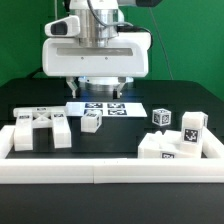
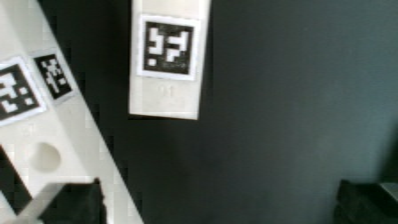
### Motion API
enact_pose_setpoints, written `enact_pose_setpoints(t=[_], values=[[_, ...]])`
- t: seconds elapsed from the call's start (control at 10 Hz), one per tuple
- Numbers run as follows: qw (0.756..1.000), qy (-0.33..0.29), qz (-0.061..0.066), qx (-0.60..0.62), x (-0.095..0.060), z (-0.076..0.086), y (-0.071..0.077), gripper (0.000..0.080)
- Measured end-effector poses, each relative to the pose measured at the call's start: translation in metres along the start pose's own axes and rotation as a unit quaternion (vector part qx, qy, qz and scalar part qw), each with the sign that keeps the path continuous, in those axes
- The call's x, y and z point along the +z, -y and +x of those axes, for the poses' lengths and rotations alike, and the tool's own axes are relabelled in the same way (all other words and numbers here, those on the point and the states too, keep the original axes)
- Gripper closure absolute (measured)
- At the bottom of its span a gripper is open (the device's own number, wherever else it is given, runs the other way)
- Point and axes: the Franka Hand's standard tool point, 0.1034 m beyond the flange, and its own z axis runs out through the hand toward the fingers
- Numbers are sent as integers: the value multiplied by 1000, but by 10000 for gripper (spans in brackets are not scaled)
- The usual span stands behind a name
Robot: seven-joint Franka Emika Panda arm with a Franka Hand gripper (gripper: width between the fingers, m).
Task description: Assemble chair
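The chair lies in loose white tagged parts on the black table. A slotted cluster of blocks [image 1: 40, 131] sits at the exterior view's left, and a short piece [image 1: 92, 122] lies in the middle. A small cube [image 1: 161, 117], a tagged block [image 1: 190, 128] and a chunky piece [image 1: 178, 150] are at the right. My gripper [image 1: 100, 91] hangs above bare table, in front of the short middle piece. In the wrist view the gripper [image 2: 217, 205] is open with only dark table between its fingers [image 2: 63, 200]. An oblong tagged part [image 2: 169, 55] lies ahead of it.
A long white border rail [image 1: 110, 176] runs along the table's front and up both sides. In the wrist view a white strip with tags [image 2: 39, 110], probably from the slotted cluster, passes beside one finger.
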Motion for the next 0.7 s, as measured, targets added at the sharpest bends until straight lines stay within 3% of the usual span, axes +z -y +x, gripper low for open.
enact_pose_setpoints(t=[0.3,0.4,0.7], values=[[996,90,13,2,2,-6,2,150],[993,118,10,14,11,-2,-12,150],[969,243,7,45,19,-8,-23,150]])
